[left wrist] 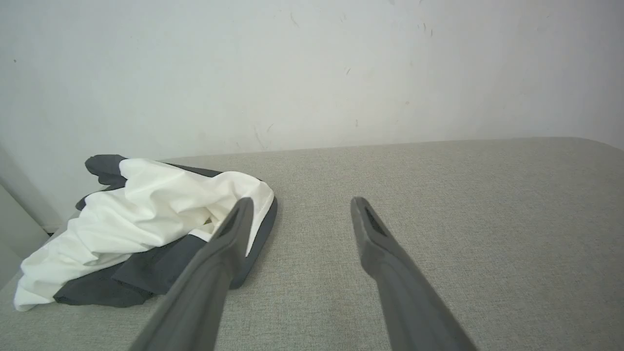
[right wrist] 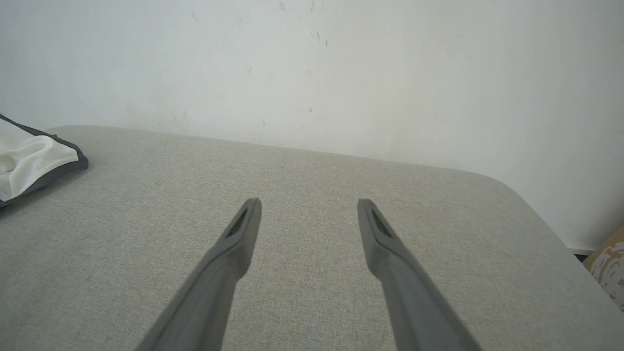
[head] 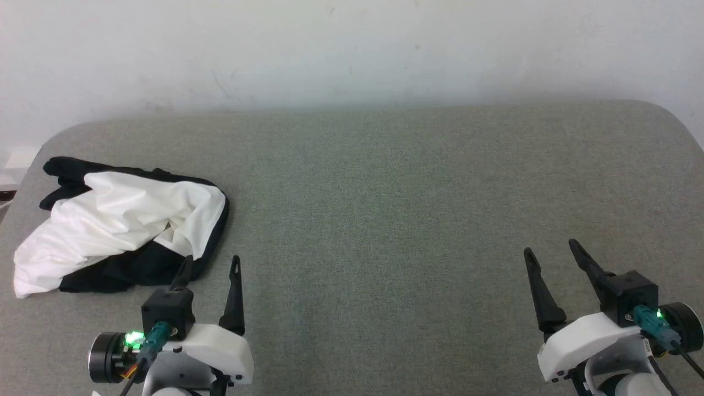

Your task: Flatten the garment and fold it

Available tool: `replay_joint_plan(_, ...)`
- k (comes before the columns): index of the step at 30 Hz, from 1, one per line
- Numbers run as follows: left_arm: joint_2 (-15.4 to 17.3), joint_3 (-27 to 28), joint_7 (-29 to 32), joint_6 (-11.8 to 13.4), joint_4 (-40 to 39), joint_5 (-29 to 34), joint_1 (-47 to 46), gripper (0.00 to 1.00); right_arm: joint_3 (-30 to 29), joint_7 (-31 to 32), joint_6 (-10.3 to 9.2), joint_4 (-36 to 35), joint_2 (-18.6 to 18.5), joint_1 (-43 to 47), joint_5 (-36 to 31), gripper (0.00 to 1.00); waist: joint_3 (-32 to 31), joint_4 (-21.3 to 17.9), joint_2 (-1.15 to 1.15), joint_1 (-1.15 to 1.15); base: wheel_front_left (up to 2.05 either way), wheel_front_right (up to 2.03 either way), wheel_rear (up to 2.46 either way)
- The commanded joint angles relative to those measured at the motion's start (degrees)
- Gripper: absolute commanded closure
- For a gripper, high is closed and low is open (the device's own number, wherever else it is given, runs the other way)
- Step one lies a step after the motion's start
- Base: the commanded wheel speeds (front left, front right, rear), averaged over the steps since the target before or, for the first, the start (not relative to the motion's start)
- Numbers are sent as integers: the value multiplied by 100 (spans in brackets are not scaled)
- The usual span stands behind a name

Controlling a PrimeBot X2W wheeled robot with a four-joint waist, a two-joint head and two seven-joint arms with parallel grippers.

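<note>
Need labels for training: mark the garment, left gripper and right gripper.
garment (head: 126, 214), head view, on its white middle panel.
left gripper (head: 212, 258), head view, midway between its fingertips.
right gripper (head: 550, 246), head view, midway between its fingertips.

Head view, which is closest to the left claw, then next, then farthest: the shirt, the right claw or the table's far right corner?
1. Shirt, just left of the left claw.
2. Right claw, far over on the right.
3. Table's far right corner, farther back.
</note>
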Motion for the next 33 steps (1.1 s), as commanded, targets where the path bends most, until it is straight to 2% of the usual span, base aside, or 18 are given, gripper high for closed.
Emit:
replay_joint_plan(1,-1,1,-70,-1,-30,-40,24,0,-54,-67,0,23,1,13,85,0,2,1,0,0,0,0,0)
replay_joint_plan(33,-7,20,-441,77,-138,-194,133,0,-451,-437,-2,96,6,28,252,0,48,120,0,0,0,0,0)
